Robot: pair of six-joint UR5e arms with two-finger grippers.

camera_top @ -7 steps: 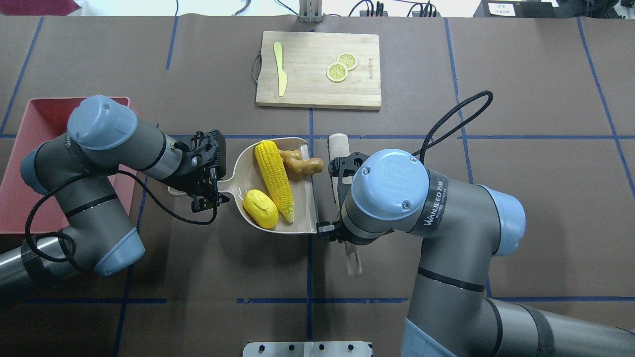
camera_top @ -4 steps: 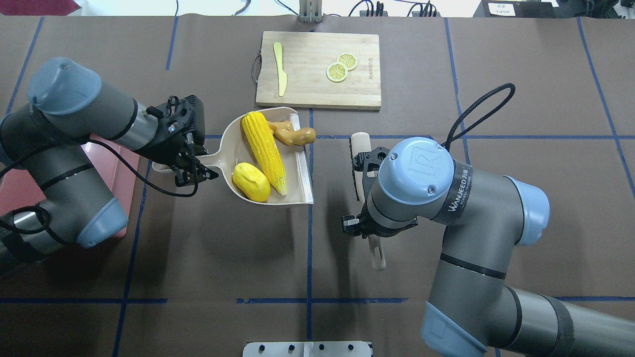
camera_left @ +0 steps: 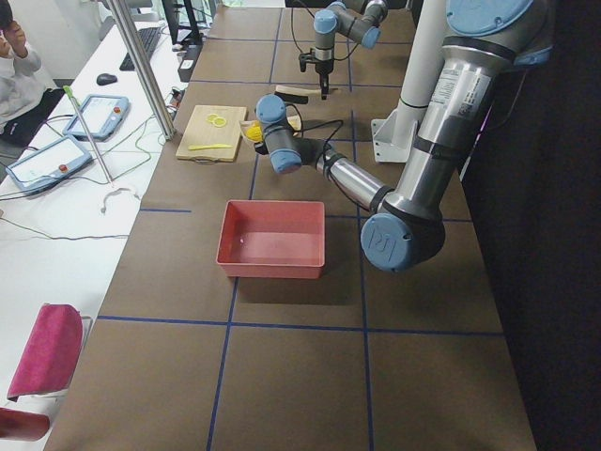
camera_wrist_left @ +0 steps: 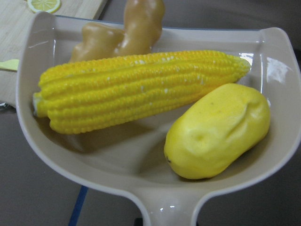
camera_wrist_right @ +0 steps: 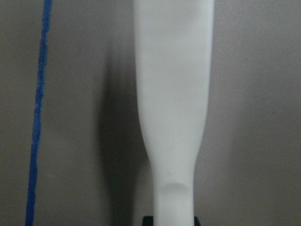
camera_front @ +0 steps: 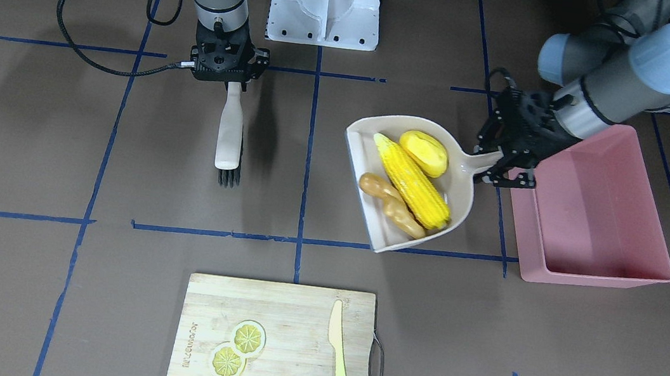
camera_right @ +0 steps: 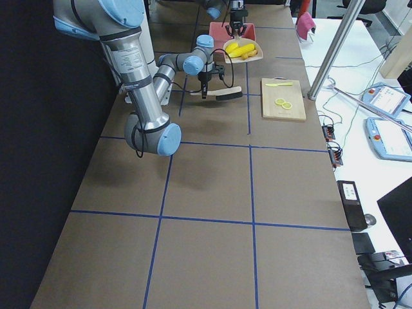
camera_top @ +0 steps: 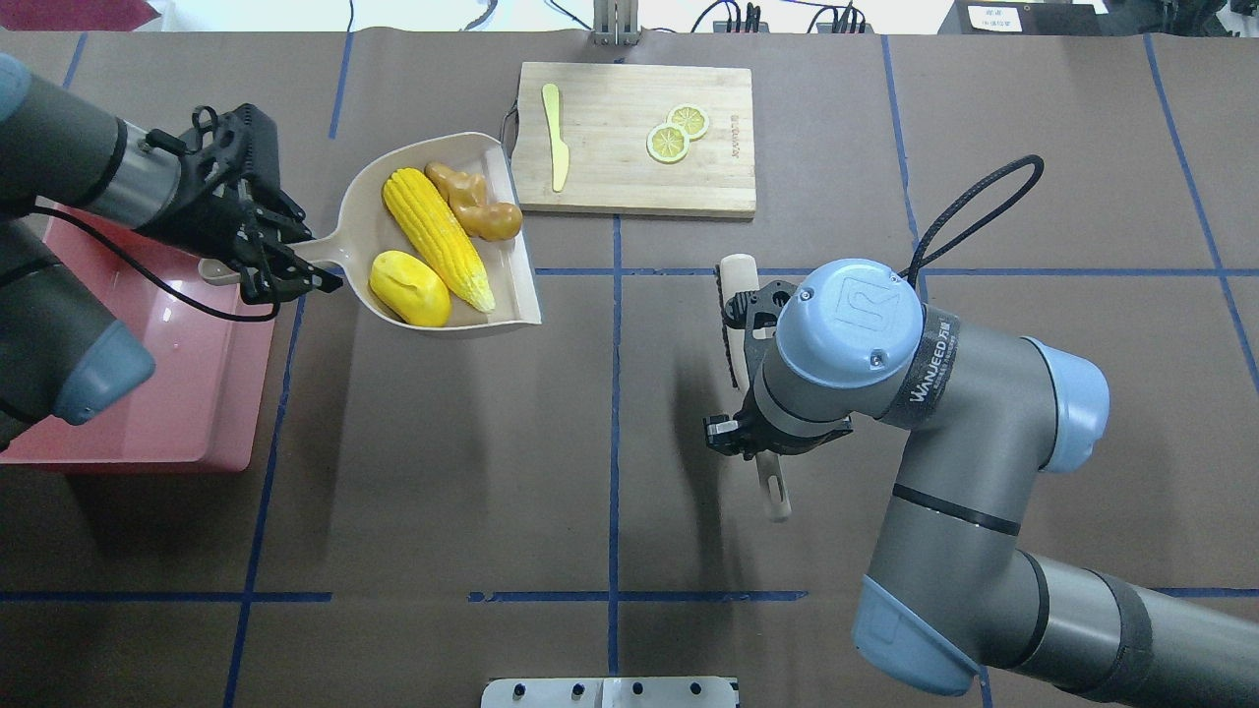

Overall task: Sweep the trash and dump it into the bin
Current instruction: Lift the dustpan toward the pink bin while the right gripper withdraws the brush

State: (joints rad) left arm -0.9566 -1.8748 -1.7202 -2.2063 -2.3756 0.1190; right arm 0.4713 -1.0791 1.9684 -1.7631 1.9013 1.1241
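Trash (camera_front: 420, 193) sits in the dustpan (camera_front: 461, 187) in the front view: corn cob (camera_front: 407, 174), potato lump (camera_front: 423, 153), ginger root (camera_front: 393, 207). The left gripper (camera_front: 502, 169) pinches the handle, with the pan about flat, likely so nothing rolls out. At 9 o'clock the right gripper (camera_front: 227, 76) squeezes the brush (camera_front: 231, 130), parked aside. Overhead, the bin (camera_top: 211, 393) waits at 8 o'clock, nothing in it. The left wrist view shows the ginger poking over the pan's open edge.

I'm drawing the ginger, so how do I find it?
Find the big pink bin; next to it the left tool holds a beige dustpan. Inside, the ginger lies by the pan's flat open edge, beside the corn. It alone is tan and knobbly; the corn and the potato lump are yellow.
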